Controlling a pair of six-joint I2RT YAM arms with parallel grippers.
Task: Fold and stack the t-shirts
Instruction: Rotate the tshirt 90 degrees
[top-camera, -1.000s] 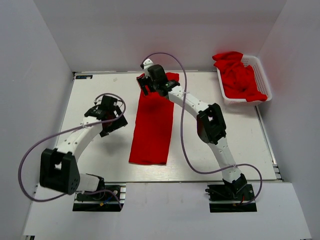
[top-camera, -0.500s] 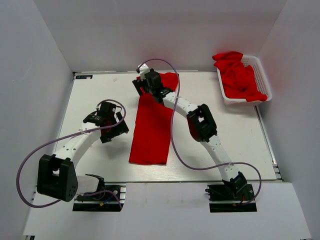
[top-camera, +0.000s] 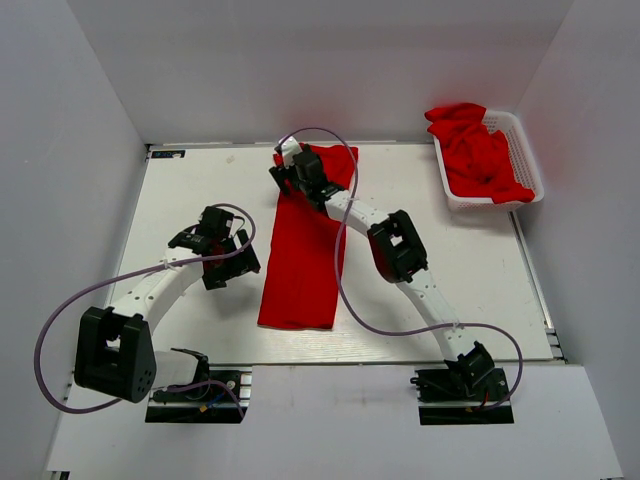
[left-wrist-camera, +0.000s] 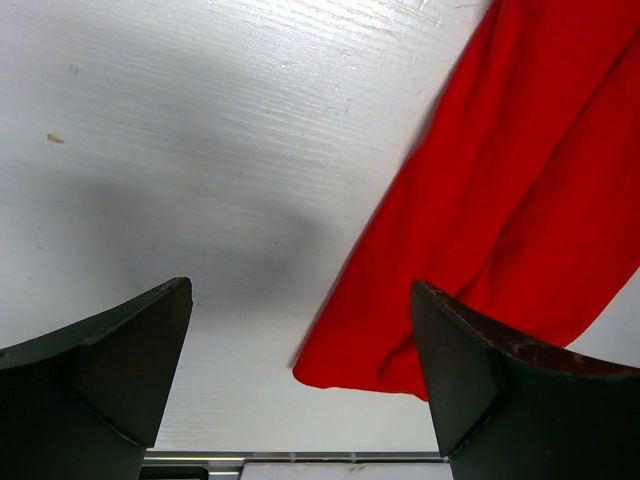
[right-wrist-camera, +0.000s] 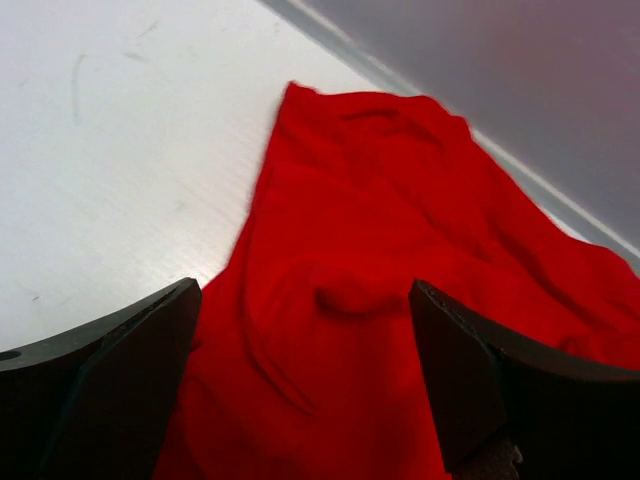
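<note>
One red t-shirt (top-camera: 305, 250) lies folded into a long narrow strip down the middle of the table. My right gripper (top-camera: 285, 177) hovers open over the strip's far end, red cloth (right-wrist-camera: 400, 250) filling the space below its spread fingers (right-wrist-camera: 120, 380). My left gripper (top-camera: 228, 262) is open just left of the strip's middle, above bare table. In the left wrist view the t-shirt's edge and a near corner (left-wrist-camera: 330, 365) show to the right, apart from the fingers (left-wrist-camera: 480, 380). More crumpled red t-shirts (top-camera: 478, 150) sit in the basket.
A white plastic lattice basket (top-camera: 525, 150) stands at the back right of the table. White walls close in the back and both sides. Purple cables loop off both arms. The table's far edge (right-wrist-camera: 330, 45) runs just beyond the strip.
The right arm has folded in, its elbow shifting left while its gripper stays over the strip's far end. The left gripper has moved nearer and slightly right, toward the strip's left edge.
</note>
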